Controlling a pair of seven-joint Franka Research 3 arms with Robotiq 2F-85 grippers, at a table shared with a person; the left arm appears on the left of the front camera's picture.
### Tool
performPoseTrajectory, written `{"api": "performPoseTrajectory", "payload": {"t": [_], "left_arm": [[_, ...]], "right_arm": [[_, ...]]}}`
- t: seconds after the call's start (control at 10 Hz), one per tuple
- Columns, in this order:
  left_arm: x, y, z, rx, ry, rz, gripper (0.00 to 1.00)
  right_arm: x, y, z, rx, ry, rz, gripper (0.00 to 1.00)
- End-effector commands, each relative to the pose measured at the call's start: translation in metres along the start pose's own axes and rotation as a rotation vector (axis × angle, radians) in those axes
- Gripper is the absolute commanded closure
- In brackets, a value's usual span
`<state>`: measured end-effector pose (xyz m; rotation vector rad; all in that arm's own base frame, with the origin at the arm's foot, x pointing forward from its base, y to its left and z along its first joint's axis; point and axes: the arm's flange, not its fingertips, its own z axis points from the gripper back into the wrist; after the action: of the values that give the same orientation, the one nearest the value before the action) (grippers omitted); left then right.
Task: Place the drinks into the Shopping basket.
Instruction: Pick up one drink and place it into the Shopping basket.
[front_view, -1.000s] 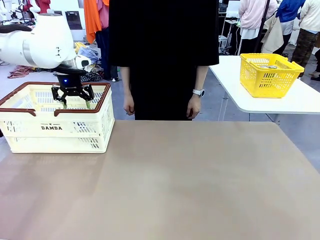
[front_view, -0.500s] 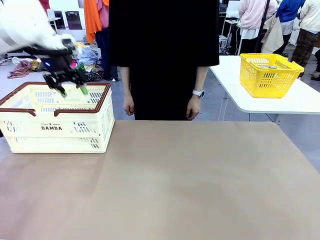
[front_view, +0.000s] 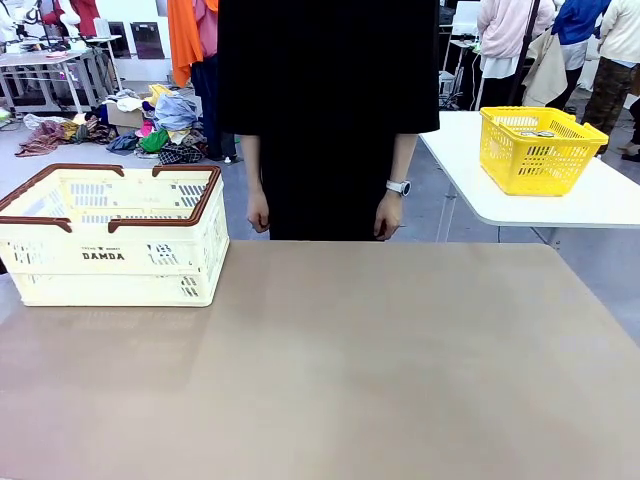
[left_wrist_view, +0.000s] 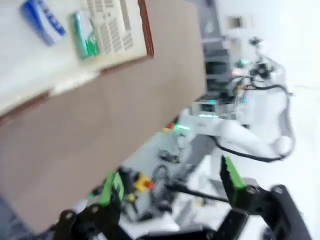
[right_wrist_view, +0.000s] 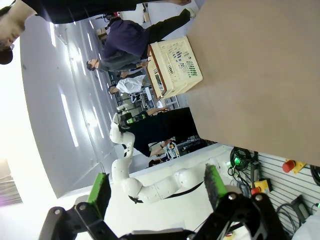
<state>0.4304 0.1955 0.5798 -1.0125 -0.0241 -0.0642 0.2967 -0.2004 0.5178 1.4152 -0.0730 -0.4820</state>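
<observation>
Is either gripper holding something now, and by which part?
Nothing is held. The left gripper and the right gripper both have open jaws with nothing between them. The green can and the blue can lie inside the Shopping basket.

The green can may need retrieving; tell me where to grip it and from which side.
Grip the green can across its slim body at mid-length, coming straight down through the Shopping basket's open top. It seems to lie on its side on the floor, apart from the blue can, and the walls bar any sideways approach.
</observation>
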Motion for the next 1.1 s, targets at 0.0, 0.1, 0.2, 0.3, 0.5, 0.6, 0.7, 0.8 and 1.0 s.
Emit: {"api": "performPoseTrajectory", "payload": {"t": [0.0, 0.1, 0.2, 0.3, 0.5, 0.6, 0.7, 0.8, 1.0], "left_arm": [[0.017, 0.055, 0.035, -0.160, -0.010, 0.043, 0.00], [0.011, 0.081, 0.040, -0.155, -0.029, 0.009, 0.00], [0.021, 0.099, 0.029, -0.096, -0.008, 0.022, 0.00], [-0.015, 0.082, 0.039, -0.132, -0.023, 0.062, 0.00], [-0.015, 0.082, 0.039, -0.132, -0.023, 0.062, 0.00], [-0.015, 0.082, 0.039, -0.132, -0.023, 0.062, 0.00], [-0.015, 0.082, 0.039, -0.132, -0.023, 0.062, 0.00], [-0.015, 0.082, 0.039, -0.132, -0.023, 0.062, 0.00], [-0.015, 0.082, 0.039, -0.132, -0.023, 0.062, 0.00]], "right_arm": [[-0.001, 0.006, 0.001, 0.015, 0.004, -0.006, 0.00], [-0.001, 0.006, 0.001, 0.015, 0.004, -0.006, 0.00], [-0.001, 0.006, 0.001, 0.015, 0.004, -0.006, 0.00], [-0.001, 0.006, 0.001, 0.015, 0.004, -0.006, 0.00], [-0.001, 0.006, 0.001, 0.015, 0.004, -0.006, 0.00], [-0.001, 0.006, 0.001, 0.015, 0.004, -0.006, 0.00], [-0.001, 0.006, 0.001, 0.015, 0.004, -0.006, 0.00], [-0.001, 0.006, 0.001, 0.015, 0.004, -0.006, 0.00], [-0.001, 0.006, 0.001, 0.015, 0.004, -0.006, 0.00]]}}
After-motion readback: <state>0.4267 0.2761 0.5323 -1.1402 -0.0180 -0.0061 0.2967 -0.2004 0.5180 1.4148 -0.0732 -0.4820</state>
